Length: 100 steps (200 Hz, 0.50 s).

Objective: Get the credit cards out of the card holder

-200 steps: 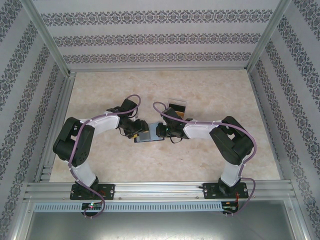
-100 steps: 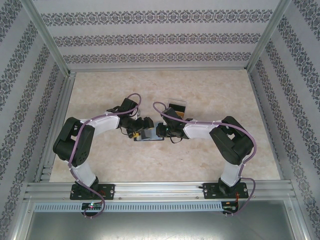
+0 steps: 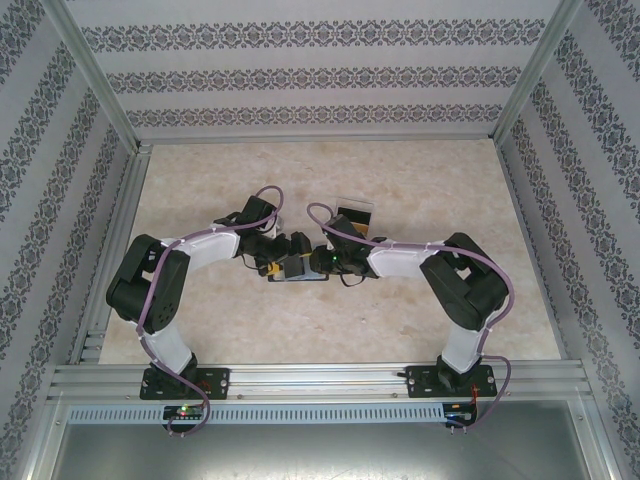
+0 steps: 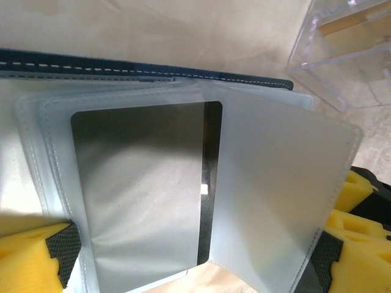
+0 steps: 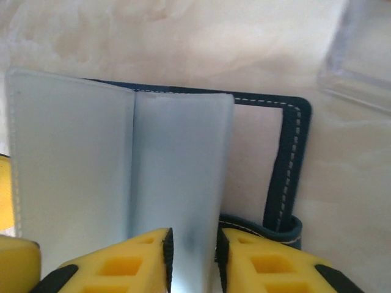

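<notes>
From above, the left tool (image 3: pixel 283 262) and right tool (image 3: pixel 320 262) meet over the navy card holder (image 3: pixel 298 272) lying open mid-desk (image 3: pixel 420 180), one arm at each end. From the left wrist, that tool's jaws stand wide, straddling frosted sleeves (image 4: pixel 287 183) where a dark credit card (image 4: pixel 140 183) lies directly ahead, its long axis pointing away from the tool. From the right wrist, yellow pads (image 5: pixel 122 265) sit close either side of one sleeve leaf (image 5: pixel 183 171); whether they pinch it I cannot tell

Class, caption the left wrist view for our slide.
Open card holder, dark card in its frosted sleeve, clear plastic box beyond.
</notes>
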Motion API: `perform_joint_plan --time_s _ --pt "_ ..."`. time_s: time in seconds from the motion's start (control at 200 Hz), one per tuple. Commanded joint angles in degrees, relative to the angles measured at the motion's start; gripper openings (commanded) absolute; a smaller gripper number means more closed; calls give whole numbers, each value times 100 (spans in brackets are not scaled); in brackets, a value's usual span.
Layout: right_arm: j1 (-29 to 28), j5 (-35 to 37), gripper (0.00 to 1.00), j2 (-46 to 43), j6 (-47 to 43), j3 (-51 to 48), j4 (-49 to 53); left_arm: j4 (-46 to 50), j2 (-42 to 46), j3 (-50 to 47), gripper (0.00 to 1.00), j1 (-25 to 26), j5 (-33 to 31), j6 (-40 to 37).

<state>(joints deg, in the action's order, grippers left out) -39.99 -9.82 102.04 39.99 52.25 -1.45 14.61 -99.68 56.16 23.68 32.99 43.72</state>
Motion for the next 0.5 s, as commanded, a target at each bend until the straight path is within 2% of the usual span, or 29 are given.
perform_joint_plan --time_s 0.0,0.23,0.495 --pt "104 251 32 -432 5 -252 189 59 -204 -120 100 75 -134 -77" --pt "219 469 34 -1185 123 -691 146 227 -136 34 99 73 -200 -150" --pt "183 407 34 -1406 139 -725 138 630 275 365 99 -36 -221 -301"
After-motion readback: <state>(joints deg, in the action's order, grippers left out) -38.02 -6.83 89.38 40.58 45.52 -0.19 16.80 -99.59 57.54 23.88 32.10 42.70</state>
